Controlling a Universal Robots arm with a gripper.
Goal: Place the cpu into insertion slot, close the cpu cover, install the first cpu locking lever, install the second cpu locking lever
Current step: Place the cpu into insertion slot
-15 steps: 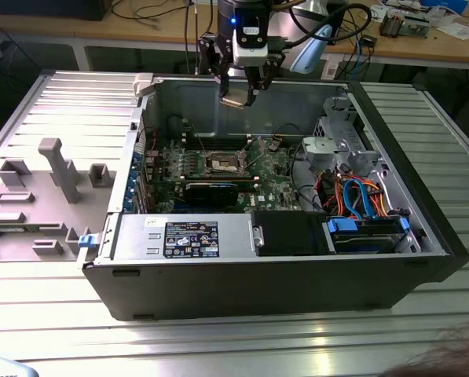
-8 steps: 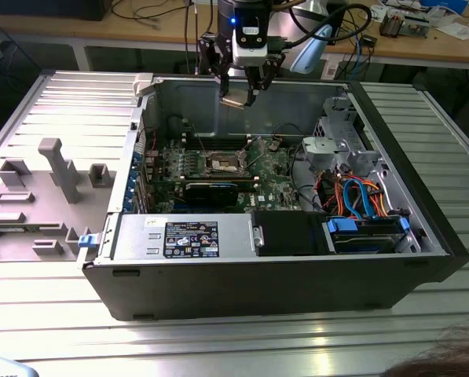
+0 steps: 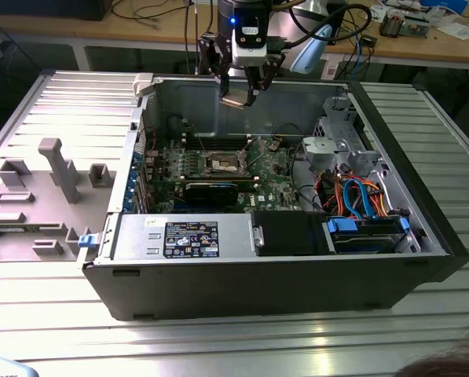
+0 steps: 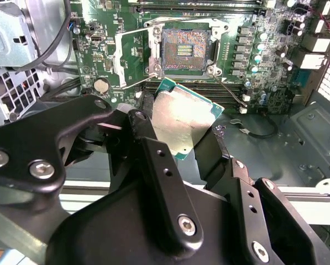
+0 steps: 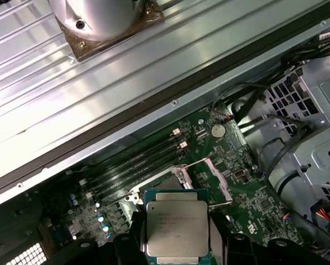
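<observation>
My gripper [image 3: 244,96] hangs over the open computer case, above the back wall, shut on the cpu [image 3: 236,101]. In both wrist views the cpu [image 4: 181,118] [image 5: 176,229] shows as a silvery square chip on a green edge, pinched between two black fingers [image 4: 148,138]. Below it on the green motherboard lies the insertion slot [image 4: 186,49] [image 3: 222,163], bare, its contact field showing. The cpu cover [image 4: 132,52] is swung open beside the slot. A thin wire lever [image 4: 231,91] stands loose off one corner of the slot.
The case walls [image 3: 187,98] ring the board. A silver drive cage [image 3: 336,145] with orange and blue cables stands at the exterior view's right. A black graphics card [image 3: 210,191] lies in front of the slot. A grey fixture block [image 3: 38,196] sits outside, at the exterior view's left.
</observation>
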